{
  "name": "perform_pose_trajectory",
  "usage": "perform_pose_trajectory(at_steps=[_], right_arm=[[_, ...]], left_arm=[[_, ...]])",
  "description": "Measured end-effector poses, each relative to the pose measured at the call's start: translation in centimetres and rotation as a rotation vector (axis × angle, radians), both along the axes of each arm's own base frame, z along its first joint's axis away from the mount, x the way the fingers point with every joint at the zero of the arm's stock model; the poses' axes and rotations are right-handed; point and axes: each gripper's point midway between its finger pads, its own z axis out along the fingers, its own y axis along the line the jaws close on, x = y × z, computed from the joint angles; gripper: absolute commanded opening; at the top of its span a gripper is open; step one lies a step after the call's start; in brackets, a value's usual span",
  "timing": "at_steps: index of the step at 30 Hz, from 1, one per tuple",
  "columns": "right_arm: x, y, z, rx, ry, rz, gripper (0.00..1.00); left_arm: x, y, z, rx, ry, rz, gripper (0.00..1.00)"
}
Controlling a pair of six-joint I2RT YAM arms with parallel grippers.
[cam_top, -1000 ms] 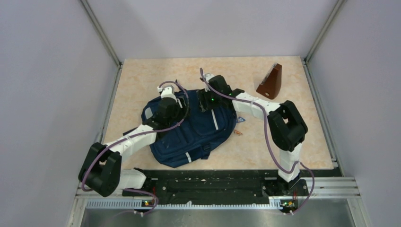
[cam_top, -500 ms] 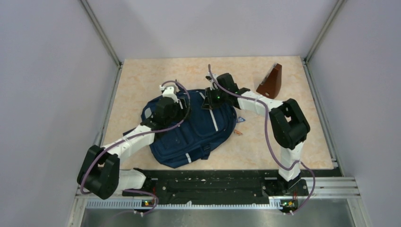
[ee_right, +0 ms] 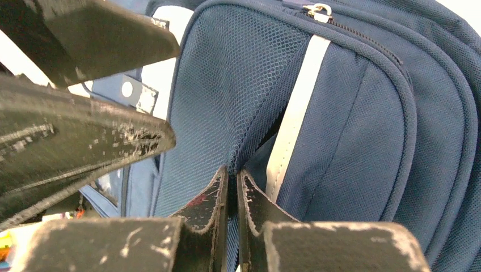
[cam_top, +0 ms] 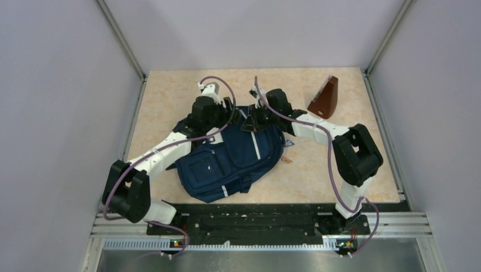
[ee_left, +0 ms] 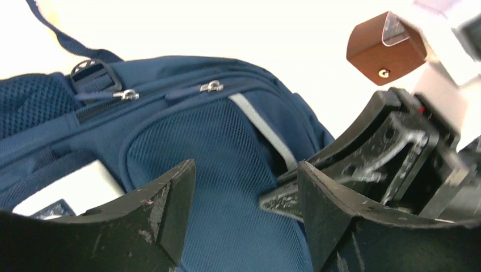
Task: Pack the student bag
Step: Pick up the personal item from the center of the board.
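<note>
The right gripper (ee_right: 233, 180) was clamped on a mesh fold of the student bag (ee_right: 351, 130). The left gripper (ee_left: 245, 187), jaws apart, faced the same mesh.

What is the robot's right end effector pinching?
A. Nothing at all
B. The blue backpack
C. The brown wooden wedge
B: in the right wrist view, the right end effector has its two fingers squeezed together on a fold of mesh fabric on the blue backpack.
</note>
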Motion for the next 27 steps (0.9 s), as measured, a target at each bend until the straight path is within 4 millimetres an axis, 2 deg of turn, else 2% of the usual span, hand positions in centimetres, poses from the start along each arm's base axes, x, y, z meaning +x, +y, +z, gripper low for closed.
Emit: perform_pose_trajectory(at_steps=[3, 8, 13, 21, 23, 27], right_arm=[[-0.1, 0.0, -0.4, 0.003, -0.016, 0.009, 0.02], [-0.1, 0.0, -0.5, 0.005, -0.038, 0.020, 0.02], [0.0, -0.2, -0.4, -0.002, -0.066, 0.025, 0.01], [0.2, -0.4, -0.6, -0.025, -0.098, 0.029, 0.01], [0.2, -0.4, -0.7, -0.039, -0.112, 0.028, 0.01], [0.3, -0.4, -0.9, -0.063, -0.132, 0.025, 0.01]], left_arm=[[1.2, -0.6, 0.2, -0.002, 0.010, 0.003, 0.71], [2.8, -1.4, -1.4, 0.051, 0.087, 0.001, 0.70], [3.0, -1.4, -3.3, 0.118, 0.171, -0.011, 0.70], [3.1, -1.9, -4.0, 0.166, 0.225, -0.052, 0.68], [3.1, -2.0, -4.5, 0.183, 0.240, -0.067, 0.64], [2.7, -2.3, -5.3, 0.218, 0.275, -0.102, 0.41]])
